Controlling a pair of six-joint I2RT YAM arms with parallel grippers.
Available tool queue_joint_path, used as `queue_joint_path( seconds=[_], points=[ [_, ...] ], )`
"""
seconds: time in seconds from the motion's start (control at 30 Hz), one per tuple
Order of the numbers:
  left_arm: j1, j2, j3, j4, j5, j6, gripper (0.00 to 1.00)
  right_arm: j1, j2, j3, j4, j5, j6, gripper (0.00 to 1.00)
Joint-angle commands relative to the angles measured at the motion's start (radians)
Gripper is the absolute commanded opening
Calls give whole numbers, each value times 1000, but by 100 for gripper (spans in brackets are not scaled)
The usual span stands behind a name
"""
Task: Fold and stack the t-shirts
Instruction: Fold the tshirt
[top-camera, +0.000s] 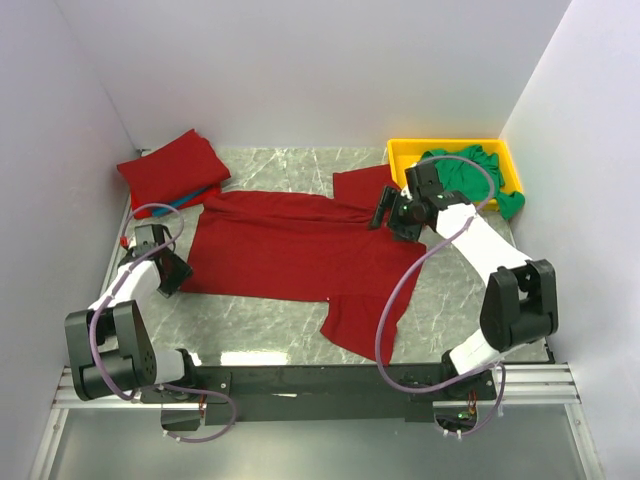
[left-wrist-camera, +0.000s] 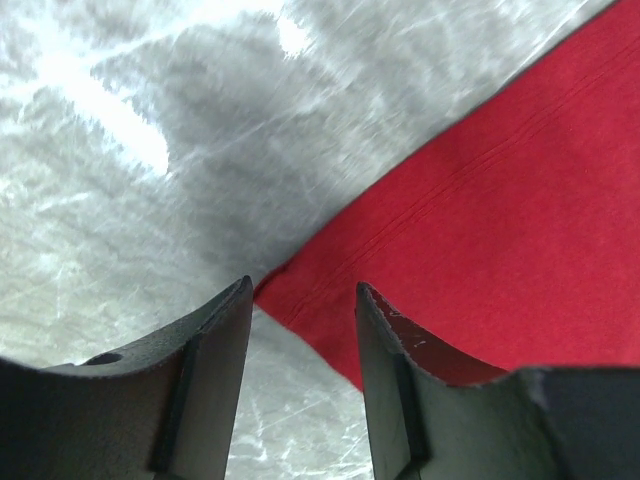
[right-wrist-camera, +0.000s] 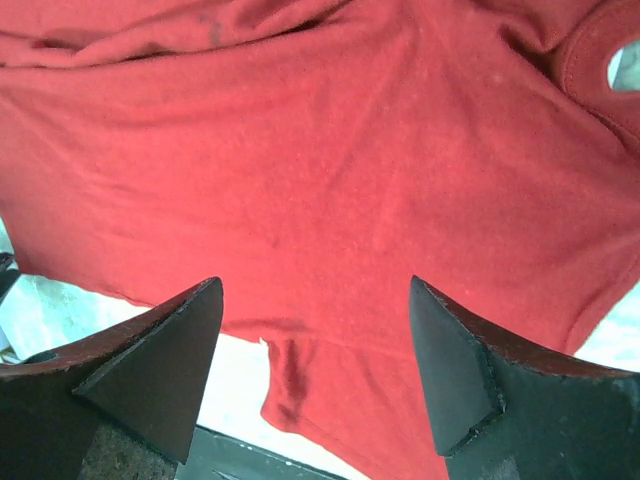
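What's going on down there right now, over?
Left fingers open at the red t-shirt hem corner. Right fingers open above it, near the collar. Shirt spread flat, unfolded. Nothing lying on it; green t-shirt waits in the yellow tray.

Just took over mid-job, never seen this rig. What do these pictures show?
The left arm and right arm end in two-finger grippers. The wide picture looks down from above; the others come from each wrist. On the grey marble table a dark red cloth t-shirt lies spread. The left gripper is open at its hem corner; the right gripper is open above it. Neither holds anything. Back left, a folded dark red shirt; back right, a crumpled green shirt in a shallow yellow plastic tray.
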Motion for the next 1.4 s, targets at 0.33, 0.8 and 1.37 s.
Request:
queue_joint_path(
  seconds=[0.33,0.8,1.37],
  points=[
    [0,-20,-14,-2,-6,-34,42,5,-107,-86,29,9,-14,81],
    [-3,20,-12,-2,9,-29,37,4,-211,-218,43,3,-9,81],
    [-9,-23,60,-63,61,58,1,174,-469,-524,-6,96,119,78]
  ],
)
